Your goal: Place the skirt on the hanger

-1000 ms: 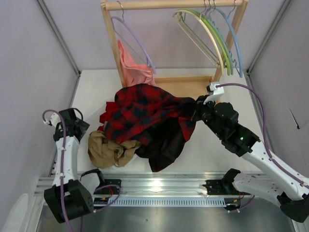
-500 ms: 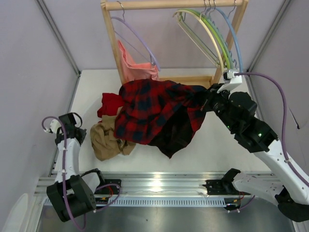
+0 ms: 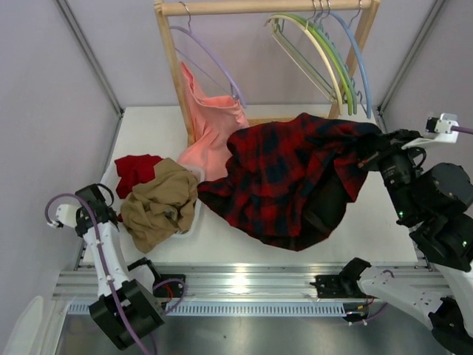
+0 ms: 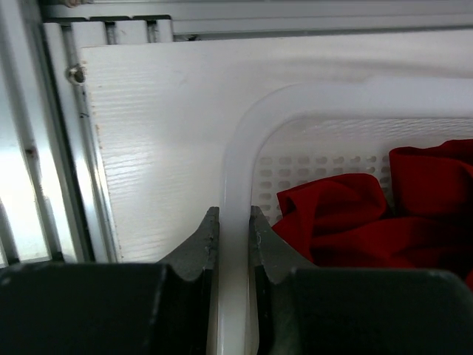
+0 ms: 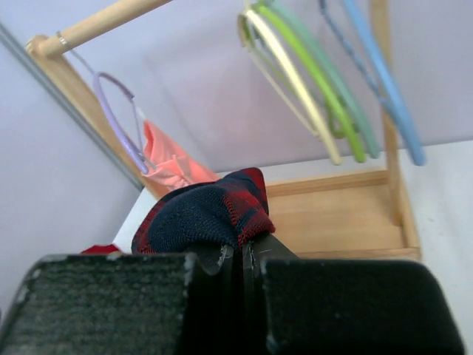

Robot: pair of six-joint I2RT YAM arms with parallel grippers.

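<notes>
right gripper [image 5: 240,255]: fingers pressed together on a fold of the skirt's edge. I see no gap between them in the right wrist view.
plaid skirt [image 3: 295,177]: one edge is lifted at the right gripper. The rest drapes left and down over the table, with its low end near the white basket [image 4: 238,140].
cream hanger [image 3: 314,48]: hooked on the wooden rail [image 3: 266,7], first in a bunch with the green and blue hangers. Nothing hangs on it.
key relation: from the pinched fold, the hanger lies up and toward the back wall, a little left of the gripper in the top view. They are well apart.
hanger axis: the arc runs slantwise from the hook at the rail down toward the rack's right post, its lower tip on the gripper's side.
nearer arm: the right, by far.
left gripper [image 4: 233,222]: fingers closed on the basket's rim at the table's left side. A red cloth [image 4: 347,222] lies inside.
judgement: the carry is under way but the skirt is not yet on the hanger. I expect the next move to lay the skirt down on the table and let go of it.
risk: the trailing cloth could drag across the salmon garment [image 3: 214,129].
</notes>
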